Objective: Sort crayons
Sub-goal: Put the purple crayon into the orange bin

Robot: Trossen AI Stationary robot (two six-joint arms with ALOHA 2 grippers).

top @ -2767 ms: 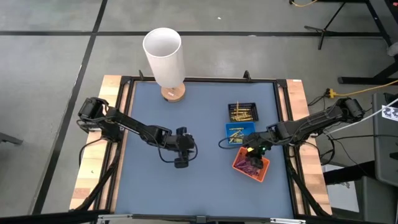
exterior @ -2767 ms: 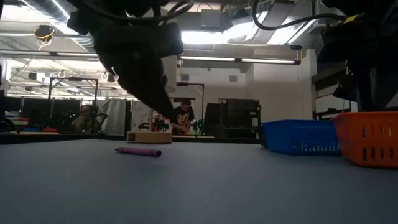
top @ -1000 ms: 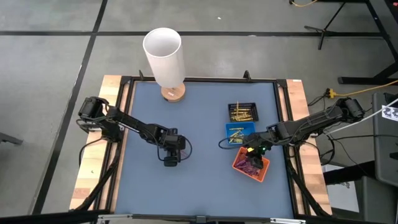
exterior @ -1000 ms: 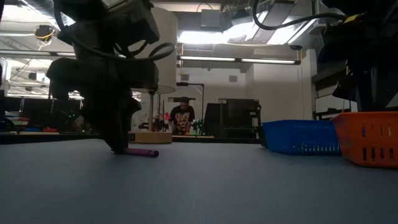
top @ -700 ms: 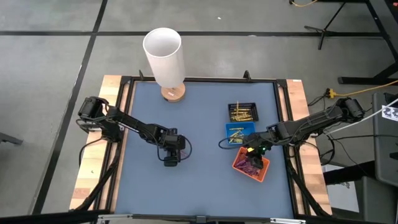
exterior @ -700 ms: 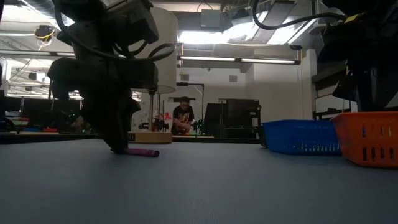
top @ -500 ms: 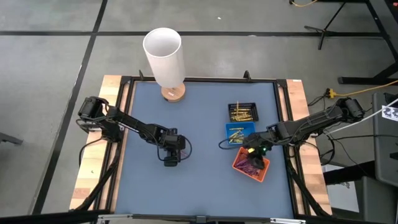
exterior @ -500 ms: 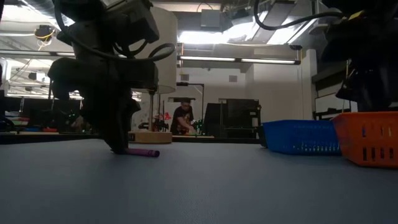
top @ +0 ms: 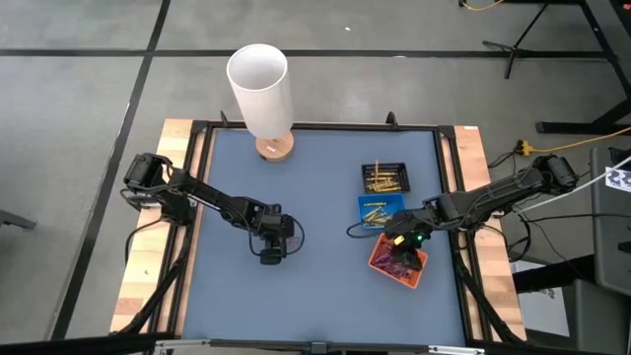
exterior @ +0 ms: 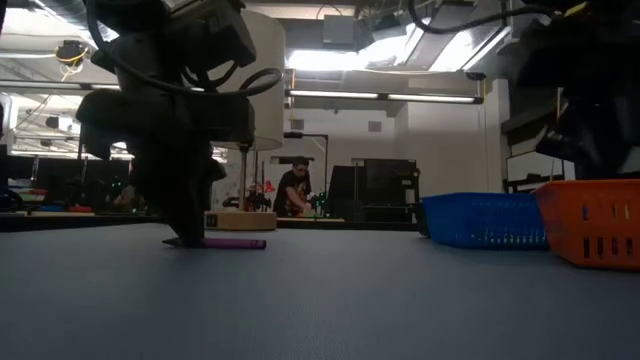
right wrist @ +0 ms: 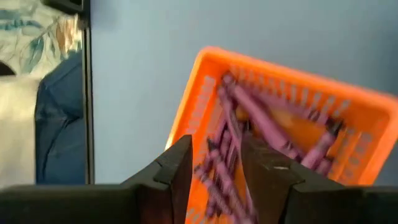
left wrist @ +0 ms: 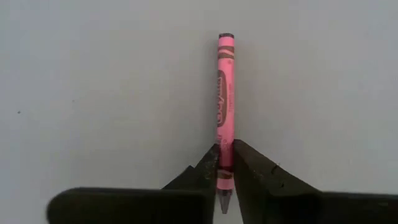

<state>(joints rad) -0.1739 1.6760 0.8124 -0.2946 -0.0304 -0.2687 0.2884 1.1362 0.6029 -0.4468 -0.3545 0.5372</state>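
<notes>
The left gripper (left wrist: 225, 167) pinched one pink crayon (left wrist: 224, 112) lying near the middle of the table (top: 325, 296). The right gripper (right wrist: 216, 163) hung spread over the orange tray (right wrist: 348, 106) of purple crayons (right wrist: 261, 124) near the right edge.

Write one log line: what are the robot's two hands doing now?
left gripper: shut on pink crayon, on table | right gripper: open above orange tray of purple crayons

Paper-wrapped pink crayon (left wrist: 224, 106) on a smooth matt table (top: 315, 197); orange tray (right wrist: 292, 118) of slotted plastic
</notes>
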